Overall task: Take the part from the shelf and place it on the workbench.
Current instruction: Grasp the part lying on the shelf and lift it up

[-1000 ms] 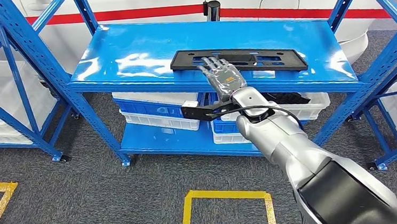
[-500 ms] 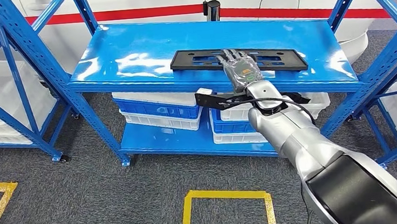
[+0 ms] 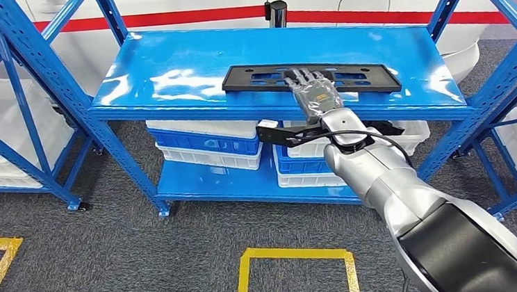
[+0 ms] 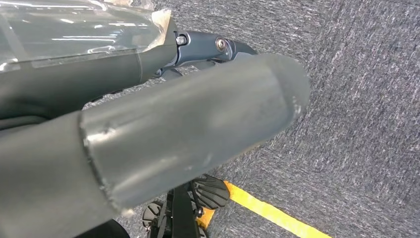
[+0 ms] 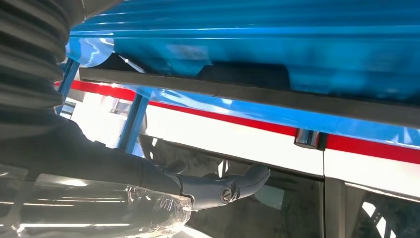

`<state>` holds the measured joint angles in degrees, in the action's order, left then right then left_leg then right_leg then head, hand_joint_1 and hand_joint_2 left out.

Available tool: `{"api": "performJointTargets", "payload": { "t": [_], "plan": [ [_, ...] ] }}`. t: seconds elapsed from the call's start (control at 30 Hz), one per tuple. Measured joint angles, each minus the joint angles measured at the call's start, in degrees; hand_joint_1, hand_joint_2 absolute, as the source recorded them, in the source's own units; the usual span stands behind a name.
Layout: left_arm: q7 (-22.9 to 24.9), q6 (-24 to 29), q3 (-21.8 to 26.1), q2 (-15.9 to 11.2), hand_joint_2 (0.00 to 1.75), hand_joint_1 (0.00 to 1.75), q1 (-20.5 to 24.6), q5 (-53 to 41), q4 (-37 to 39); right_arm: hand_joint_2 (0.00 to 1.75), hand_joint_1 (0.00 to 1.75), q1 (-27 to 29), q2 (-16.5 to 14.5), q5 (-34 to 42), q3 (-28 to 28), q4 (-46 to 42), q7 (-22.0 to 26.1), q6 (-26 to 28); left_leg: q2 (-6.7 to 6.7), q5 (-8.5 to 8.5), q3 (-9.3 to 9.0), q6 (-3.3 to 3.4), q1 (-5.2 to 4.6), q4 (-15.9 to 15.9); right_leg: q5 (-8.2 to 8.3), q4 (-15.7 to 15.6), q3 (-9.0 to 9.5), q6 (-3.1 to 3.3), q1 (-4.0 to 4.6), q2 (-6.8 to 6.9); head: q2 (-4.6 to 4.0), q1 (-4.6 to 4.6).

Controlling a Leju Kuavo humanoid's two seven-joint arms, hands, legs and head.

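The black part (image 3: 310, 78), a long flat plate with cut-outs, is lying along the front half of the blue shelf (image 3: 166, 69), on its top level. The right hand (image 3: 314, 91) is reaching over the shelf's front edge, its fingers (image 3: 304, 78) spread out flat and hovering above the part near its middle, gripping nothing. The left hand (image 4: 148, 129) is hanging over grey carpet (image 4: 356, 99); whether its fingers are apart or curled cannot be told. No writing is legible. White and blue crates (image 3: 207, 146) are sitting under the top level. Yellow tape lines (image 3: 292, 255) are marking the carpet, and a white vehicle is standing behind a red barrier belt.
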<state>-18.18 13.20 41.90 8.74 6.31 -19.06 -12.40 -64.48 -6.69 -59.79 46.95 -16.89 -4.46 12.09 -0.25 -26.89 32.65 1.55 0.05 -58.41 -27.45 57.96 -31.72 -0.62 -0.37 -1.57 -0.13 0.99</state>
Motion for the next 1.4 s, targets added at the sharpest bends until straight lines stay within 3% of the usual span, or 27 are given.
{"api": "performJointTargets", "payload": {
  "t": [1.07, 1.4],
  "plan": [
    [-0.1, 0.8, 0.1, 0.0, 0.0, 0.0, -0.2, 0.5, 0.3, 1.75, 0.0, 0.9, 1.0, -1.6, -1.2, 0.8, 0.1, -0.5, 0.0, 0.0, 0.0, 0.0, 0.0, 0.0, 0.0, 0.0, 0.0, 0.0, 0.0, 0.0, 0.0, 0.01],
    [-0.6, 1.2, 0.1, -0.2, 0.0, 0.0, -0.2, 0.5, 0.3, 1.75, 0.0, 0.9, 1.1, -2.1, -1.7, 0.8, 0.2, -0.4, -0.06, -0.15, 0.31, 0.31, -0.23, -0.4, 0.22, -0.2, 0.03, -0.36, -0.52, -0.03, 0.0, 0.02]
  ]
}}
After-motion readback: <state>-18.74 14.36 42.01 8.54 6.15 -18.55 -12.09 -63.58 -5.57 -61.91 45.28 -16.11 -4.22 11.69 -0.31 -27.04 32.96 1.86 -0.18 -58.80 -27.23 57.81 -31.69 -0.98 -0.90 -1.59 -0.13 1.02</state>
